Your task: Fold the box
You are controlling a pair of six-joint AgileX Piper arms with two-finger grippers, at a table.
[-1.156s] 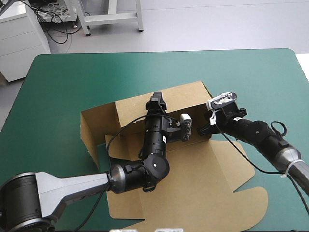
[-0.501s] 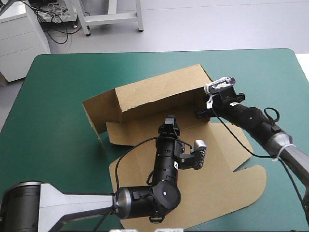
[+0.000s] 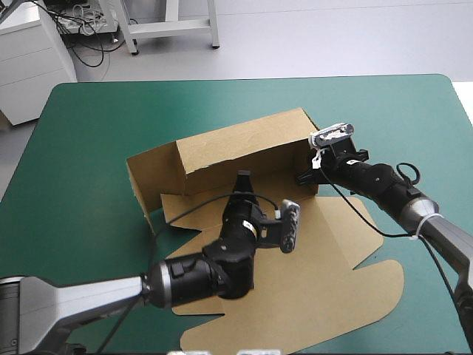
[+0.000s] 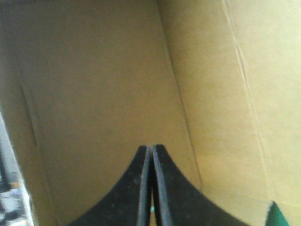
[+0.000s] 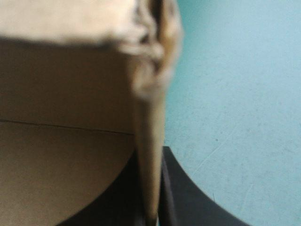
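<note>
The brown box (image 3: 244, 148) lies mid-table with its back wall and left end wall raised and its lid (image 3: 332, 274) flat toward the front. My left gripper (image 3: 242, 179) is shut and empty, pointing into the tray at the foot of the back wall. In the left wrist view its fingertips (image 4: 150, 149) meet in one arch before the box's inner board (image 4: 103, 84). My right gripper (image 3: 304, 177) is shut on the box's right end wall. In the right wrist view that wall's edge (image 5: 149, 117) runs between the gripper's (image 5: 149, 157) fingers.
The teal-green cover (image 3: 89, 133) shows on every side of the box, widest at the left and far right. It also lies just outside the wall held by the right gripper, seen as cover (image 5: 235, 94) in the right wrist view.
My left gripper went from open to shut and moved forward, away from the back wall. The back wall stands more upright than earlier. The right gripper kept its hold.
</note>
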